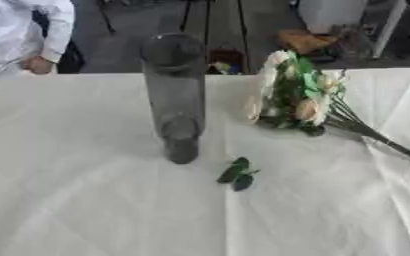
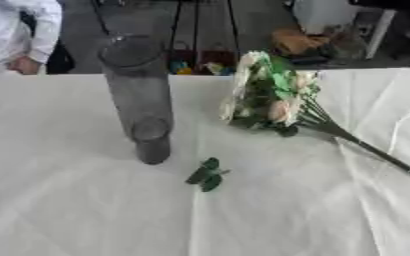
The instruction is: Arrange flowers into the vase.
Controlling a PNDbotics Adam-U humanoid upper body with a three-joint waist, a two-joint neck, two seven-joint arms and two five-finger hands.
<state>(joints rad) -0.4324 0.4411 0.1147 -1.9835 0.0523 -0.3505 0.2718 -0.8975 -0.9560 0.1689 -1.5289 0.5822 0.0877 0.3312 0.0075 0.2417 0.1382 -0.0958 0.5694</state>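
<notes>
A tall smoky-grey glass vase [image 1: 175,95] stands upright on the white tablecloth [image 1: 86,200], a little left of the middle; nothing shows inside it. To its right lies a bunch of pale cream and peach flowers [image 1: 294,95] with green leaves, its heads near the far edge. Its dark stems [image 1: 379,140] run off toward the right edge of the view. A small sprig of green leaves [image 1: 236,174] lies loose on the cloth just in front of the vase, to its right. Neither of my hands shows in either view.
Beyond the table's far edge [image 1: 103,74] stands a person in white at the upper left, touching nothing on the table. Dark furniture and a brown object [image 1: 303,40] sit on the floor behind. The cloth is creased at the right.
</notes>
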